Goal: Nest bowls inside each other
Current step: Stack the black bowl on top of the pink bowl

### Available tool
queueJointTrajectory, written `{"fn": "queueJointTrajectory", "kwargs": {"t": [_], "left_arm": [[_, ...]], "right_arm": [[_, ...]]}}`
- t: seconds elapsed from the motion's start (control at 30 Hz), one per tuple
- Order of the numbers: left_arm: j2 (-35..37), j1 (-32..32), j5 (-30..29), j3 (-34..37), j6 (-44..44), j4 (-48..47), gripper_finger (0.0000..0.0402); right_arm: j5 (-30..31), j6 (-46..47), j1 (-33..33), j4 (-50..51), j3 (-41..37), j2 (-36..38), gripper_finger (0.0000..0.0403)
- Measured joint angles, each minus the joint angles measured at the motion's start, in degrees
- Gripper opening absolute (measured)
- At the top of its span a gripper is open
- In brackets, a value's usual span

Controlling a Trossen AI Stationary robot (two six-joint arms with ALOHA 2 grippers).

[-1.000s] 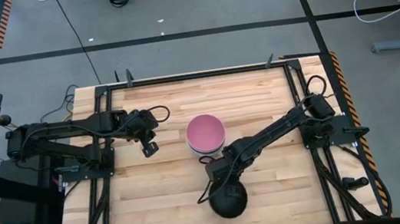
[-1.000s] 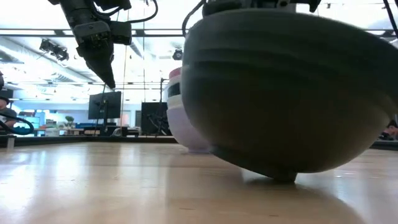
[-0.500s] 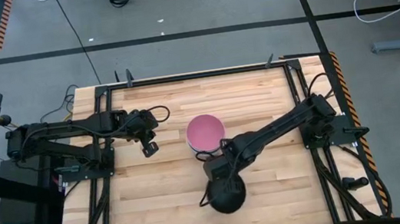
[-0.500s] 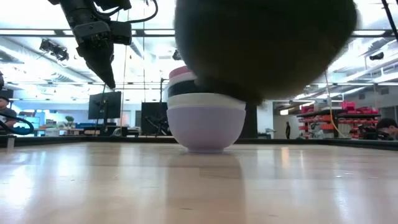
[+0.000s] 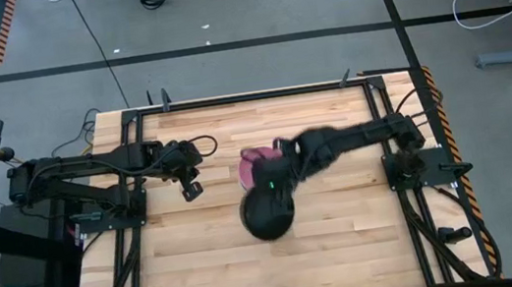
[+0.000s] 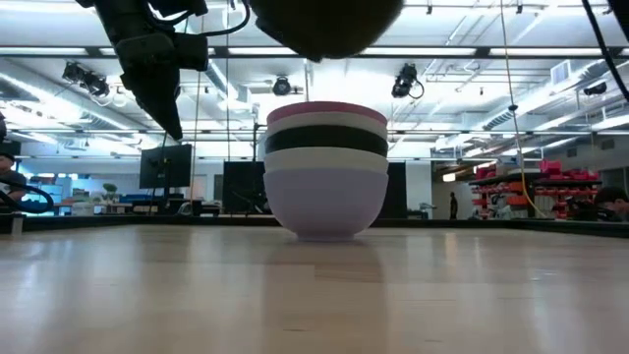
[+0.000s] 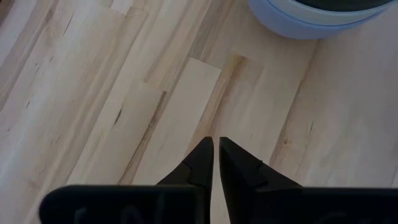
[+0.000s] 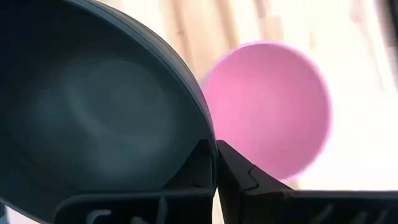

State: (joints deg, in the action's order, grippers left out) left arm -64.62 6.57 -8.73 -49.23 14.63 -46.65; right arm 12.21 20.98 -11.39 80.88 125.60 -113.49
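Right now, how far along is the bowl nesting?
A stack stands done: pink bowl on top, then black, white and lavender ones. The right pincer holds a black bowl in the air near it. Left: setting it in. The left pincer waits shut.

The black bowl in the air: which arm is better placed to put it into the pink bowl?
The right. Its gripper already pinches the black bowl beside the pink bowl; the left gripper hangs shut and empty.

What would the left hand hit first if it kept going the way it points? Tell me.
The left hand, shut, points down at bare table. It would probably meet the wood first. The bowl stack lies off to one side of that line, though depth is hard to judge.
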Motion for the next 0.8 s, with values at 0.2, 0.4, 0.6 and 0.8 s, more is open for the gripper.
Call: {"fn": "queueJointTrajectory", "kwargs": {"t": [0.2, 0.4, 0.6, 0.8], "left_arm": [[0.0, 0.0, 0.0, 0.0, -0.2, 0.0, 0.0031], [0.0, 0.0, 0.0, 0.0, -0.3, 0.0, 0.0023], [0.0, 0.0, 0.0, 0.0, -0.3, 0.0, 0.0033], [0.0, 0.0, 0.0, 0.0, -0.2, 0.0, 0.0034]], "right_arm": [[-0.1, -1.9, 8.3, 1.7, 3.7, 0.0, 0.0005], [-2.1, -2.1, 16.4, 3.8, 4.3, 0.0, 0.0005], [-5.8, -1.6, 21.1, 6.2, 4.3, 0.0, 0.0005], [-10.6, -1.5, 22.8, 6.8, 4.3, 0.0, 0.0005]]}}
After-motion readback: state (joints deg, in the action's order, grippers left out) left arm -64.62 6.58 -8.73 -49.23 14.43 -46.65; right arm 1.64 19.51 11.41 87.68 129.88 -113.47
